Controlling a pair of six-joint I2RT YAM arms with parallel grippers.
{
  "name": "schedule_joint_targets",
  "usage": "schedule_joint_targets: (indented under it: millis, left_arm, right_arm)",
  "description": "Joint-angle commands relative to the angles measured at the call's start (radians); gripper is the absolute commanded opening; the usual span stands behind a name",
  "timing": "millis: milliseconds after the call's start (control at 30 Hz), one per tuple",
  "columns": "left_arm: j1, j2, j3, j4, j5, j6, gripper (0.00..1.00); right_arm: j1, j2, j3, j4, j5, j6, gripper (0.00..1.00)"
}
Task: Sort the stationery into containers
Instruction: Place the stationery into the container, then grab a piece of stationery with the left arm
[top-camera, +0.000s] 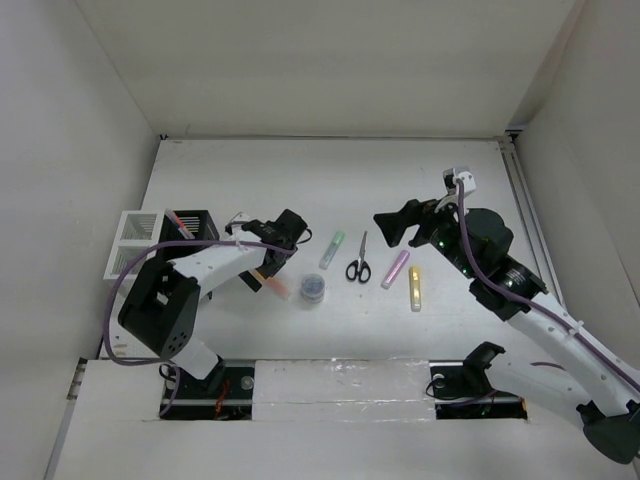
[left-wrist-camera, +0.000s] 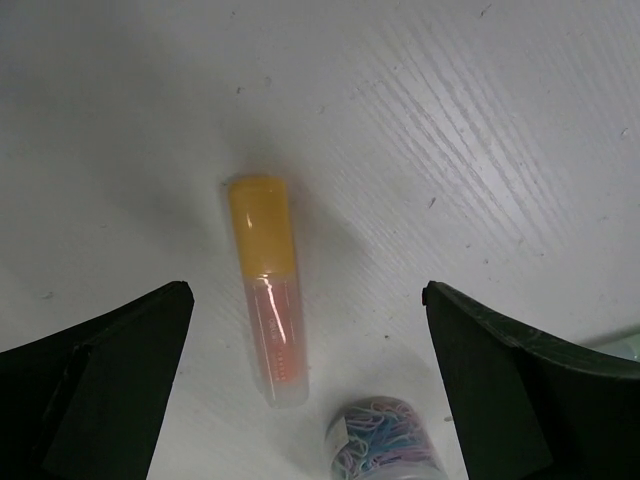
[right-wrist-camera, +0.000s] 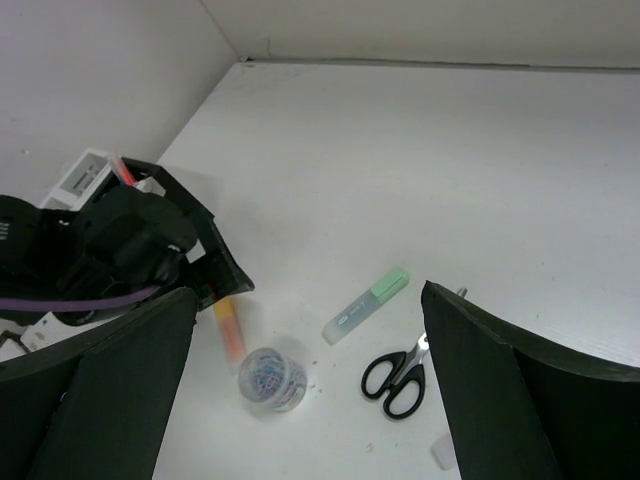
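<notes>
An orange highlighter (left-wrist-camera: 268, 290) with a yellow-orange cap lies flat on the white table, and my left gripper (left-wrist-camera: 306, 292) hovers open over it, a finger on each side, not touching. In the top view the left gripper (top-camera: 272, 262) stands just above that highlighter (top-camera: 270, 282). A small round tub (top-camera: 313, 289) of coloured clips stands right beside it. A green highlighter (top-camera: 332, 250), black-handled scissors (top-camera: 359, 260), a pink highlighter (top-camera: 396, 269) and a yellow highlighter (top-camera: 415, 288) lie in a row. My right gripper (top-camera: 388, 228) hangs open and empty above the table's middle. The black slatted pen holder (top-camera: 190, 228) holds a red pen.
The white mesh organiser (top-camera: 135, 245) stands left of the black holder, against the left wall. White walls close the table at the back and both sides. In the right wrist view the left arm (right-wrist-camera: 110, 250) fills the left, near the tub (right-wrist-camera: 270, 378) and scissors (right-wrist-camera: 398, 375).
</notes>
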Motion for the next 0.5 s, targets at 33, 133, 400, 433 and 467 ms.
schedule_joint_targets:
  millis: [33,133,400,433,467]
  left_arm:
    - [0.006,0.072,-0.016,0.074,0.011,-0.024,1.00]
    - [0.006,0.092,-0.016,0.074,0.011,-0.034,0.99]
    - [0.006,0.092,-0.072,0.065,0.002,-0.106,0.84]
    - [0.006,0.092,-0.072,0.074,0.002,-0.106,0.84]
    - [0.006,0.092,-0.084,0.074,0.011,-0.106,0.84]
  right_arm:
    - [0.004,0.010,0.021,0.003,-0.052,-0.019,1.00]
    - [0.004,0.010,0.021,0.012,-0.065,-0.019,1.00]
    - [0.004,0.010,0.012,0.021,-0.076,-0.019,1.00]
    - [0.004,0.010,0.012,0.021,-0.085,-0.019,1.00]
    - [0.004,0.019,0.012,0.021,-0.085,-0.019,1.00]
